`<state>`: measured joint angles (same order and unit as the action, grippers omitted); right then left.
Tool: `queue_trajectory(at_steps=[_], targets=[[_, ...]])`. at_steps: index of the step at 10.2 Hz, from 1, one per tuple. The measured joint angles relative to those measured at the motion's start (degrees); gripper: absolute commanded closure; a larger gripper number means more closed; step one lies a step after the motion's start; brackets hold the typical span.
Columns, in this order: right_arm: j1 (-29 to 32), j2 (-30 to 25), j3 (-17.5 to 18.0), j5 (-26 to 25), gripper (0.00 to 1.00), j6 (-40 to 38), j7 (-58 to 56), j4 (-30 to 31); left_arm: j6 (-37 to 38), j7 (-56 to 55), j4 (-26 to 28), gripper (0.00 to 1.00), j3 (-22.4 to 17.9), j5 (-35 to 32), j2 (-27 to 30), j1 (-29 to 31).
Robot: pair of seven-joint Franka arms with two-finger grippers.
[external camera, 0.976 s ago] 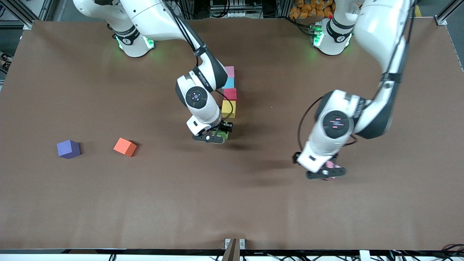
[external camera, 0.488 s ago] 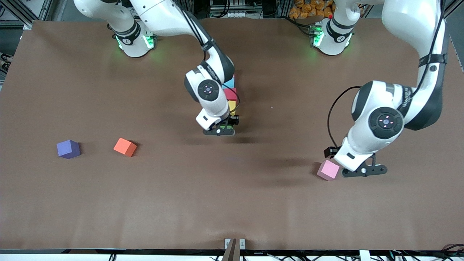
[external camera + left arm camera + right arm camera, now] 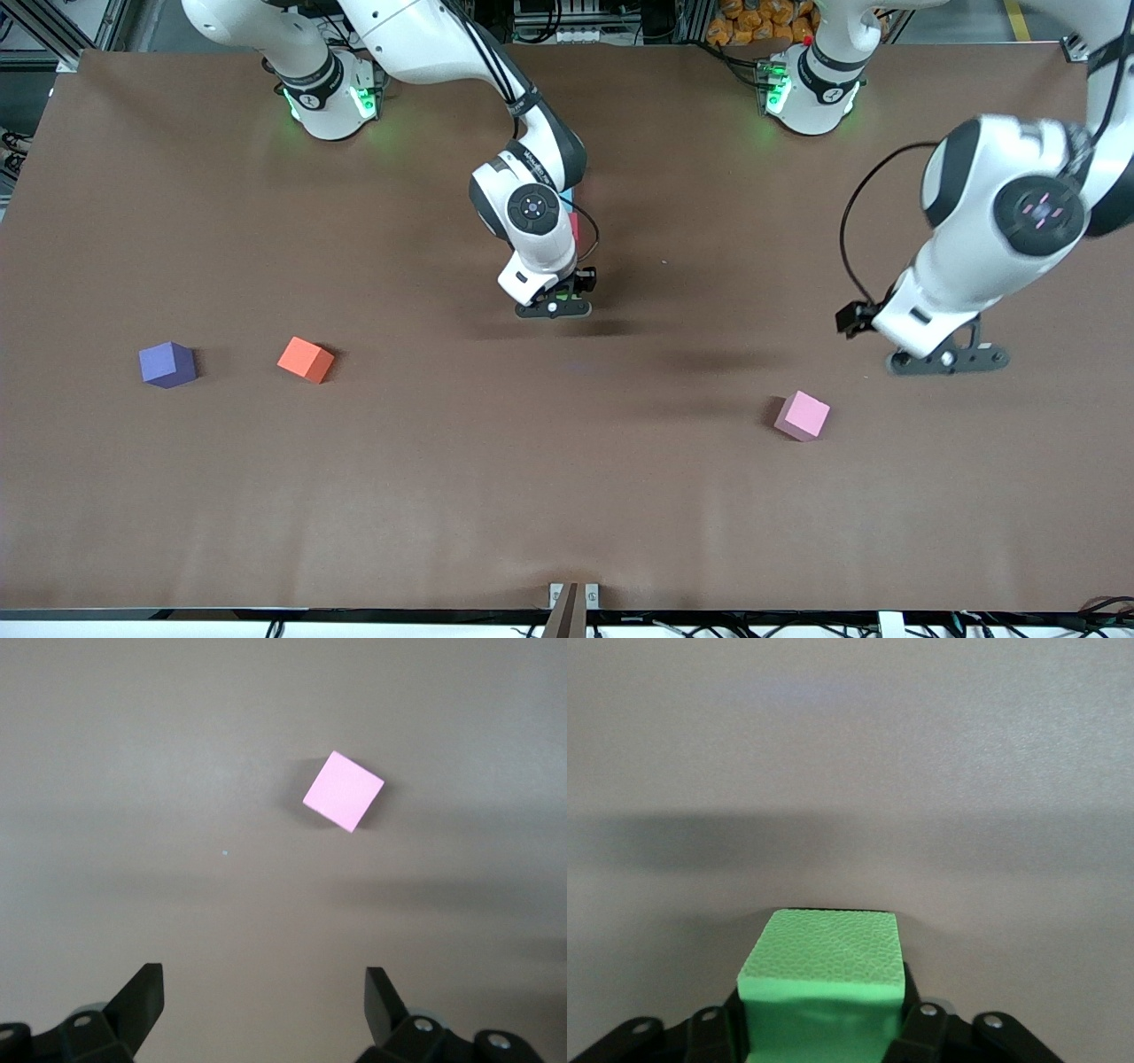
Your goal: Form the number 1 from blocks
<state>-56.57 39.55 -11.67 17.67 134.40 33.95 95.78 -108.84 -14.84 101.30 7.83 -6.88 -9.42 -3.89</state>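
Observation:
My right gripper (image 3: 554,307) is shut on the green block (image 3: 824,966), which fills the gap between its fingers, low over the middle of the table. In the front view the right arm hides that block and nearly the whole row of blocks; only slivers of the blue and red blocks show beside the wrist. A light pink block (image 3: 803,415) lies alone on the table, nearer the front camera, toward the left arm's end. My left gripper (image 3: 948,361) hangs open and empty above the table beside that pink block (image 3: 344,790).
A purple cube (image 3: 166,364) and an orange cube (image 3: 306,359) lie toward the right arm's end of the table. The brown table (image 3: 567,496) stretches wide between them and the pink block.
My left gripper has risen and drawn away from the pink block, which stays on the table. My right gripper has carried the green block toward the row, away from the front camera.

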Motion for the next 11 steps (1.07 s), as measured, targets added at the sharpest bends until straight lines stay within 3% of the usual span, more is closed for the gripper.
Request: queue_trajectory(at_steps=[3, 5, 8, 11], targets=[[0.6, -0.9, -0.9, -0.6, 0.00, -0.4, -0.5, -0.5, 0.1, 3.6, 4.5, 0.00, -0.1, 4.3, 9.1, 1.9], [3.7, -4.3, -1.4, -4.3, 0.00, -6.1, -5.5, -1.3, 0.0, 3.8, 4.7, 0.00, 0.0, 4.4, 10.8, 1.9], [9.5, -10.6, -1.5, -6.0, 0.00, -16.6, -15.4, -1.7, 0.5, 7.0, 0.6, 0.00, 0.1, 4.4, 10.9, 1.8], [15.3, -15.8, -1.6, -12.4, 0.00, -29.6, -20.6, -5.1, 8.6, 10.2, -4.1, 0.00, 0.4, 4.4, 10.9, 1.7]])
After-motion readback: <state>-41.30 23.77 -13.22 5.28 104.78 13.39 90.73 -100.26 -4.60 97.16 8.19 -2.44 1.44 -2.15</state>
